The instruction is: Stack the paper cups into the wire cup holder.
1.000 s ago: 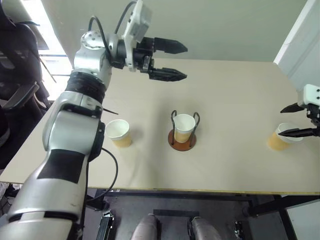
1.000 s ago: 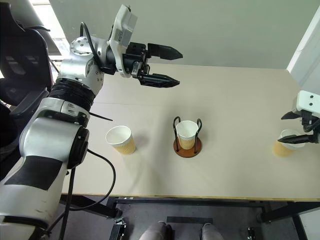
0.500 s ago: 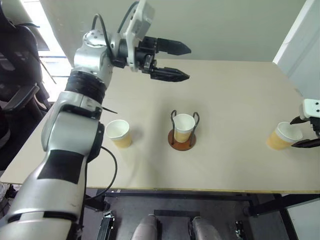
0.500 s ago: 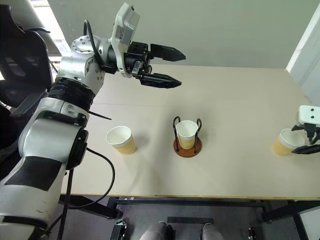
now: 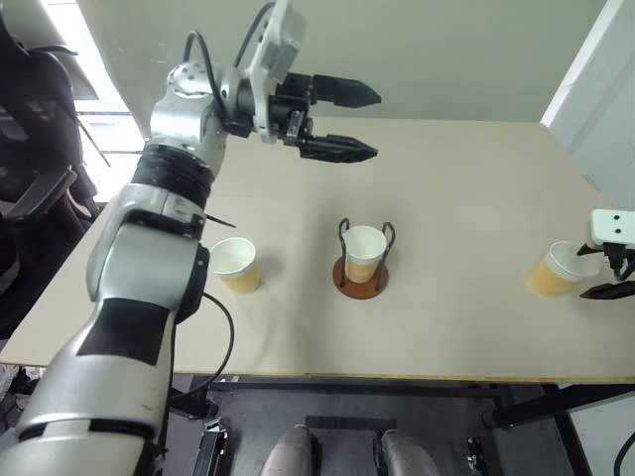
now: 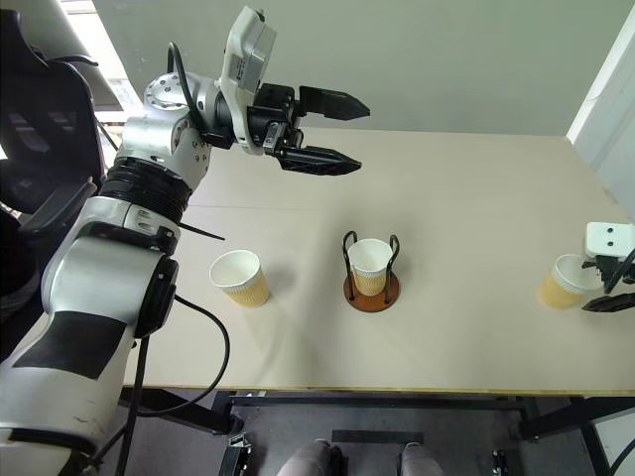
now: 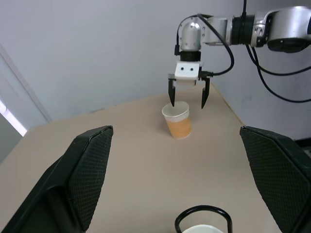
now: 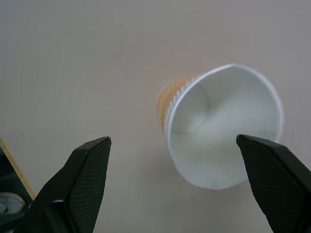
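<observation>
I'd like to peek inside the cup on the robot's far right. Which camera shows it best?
The right wrist view: it looks straight down into the far-right cup. The head views catch it small at the table's edge; the left wrist view shows it sideways under the right gripper.

The right pincer (image 7: 187,93) now sits farther out toward the table's right edge and lower, turned to point down over the right cup (image 5: 557,269), no longer straddling its rim from the side.
</observation>
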